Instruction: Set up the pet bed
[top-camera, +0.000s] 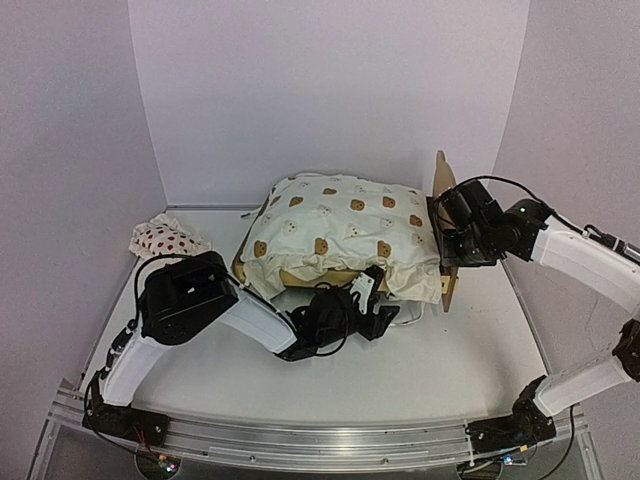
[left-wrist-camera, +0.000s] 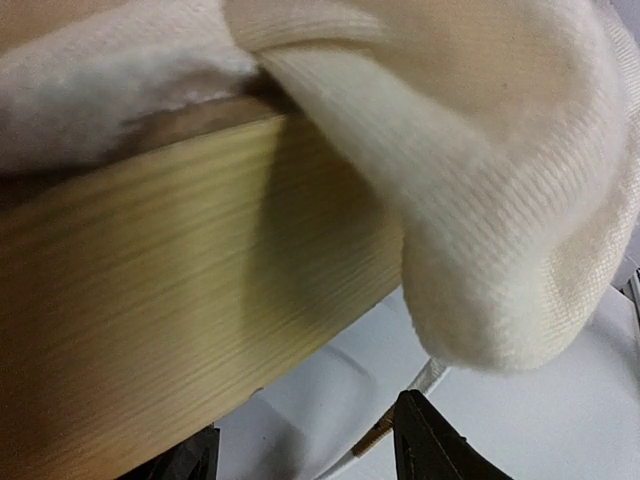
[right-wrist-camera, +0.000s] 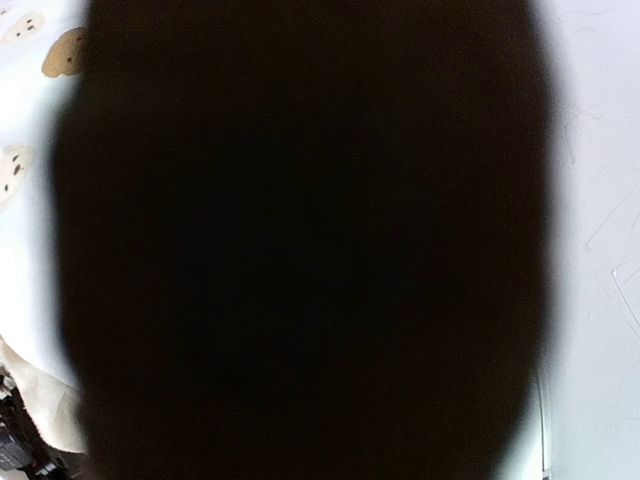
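Bed (top-camera: 447, 292) at centre of bench (top-camera: 450, 370), cushion (top-camera: 340, 225) heaped on it.
Top: pillow (top-camera: 163, 238) lies left of bed; L gripper (top-camera: 372, 300) at near side, R gripper (top-camera: 447, 250) pinched on headboard (top-camera: 440, 178). L wrist: fingers (left-wrist-camera: 430, 445) spread, nothing btwn; rail (left-wrist-camera: 180, 300) just above, cushion drooping over it. R wrist: mostly blacked out, cushion at left edge.

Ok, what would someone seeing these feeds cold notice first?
The cream bear-print cushion is heaped over the pet bed at mid-table, spilling past its near rail. The right gripper is closed on the upright headboard at the right end, while the open left gripper sits at the near rail. A strawberry pillow lies at back left.
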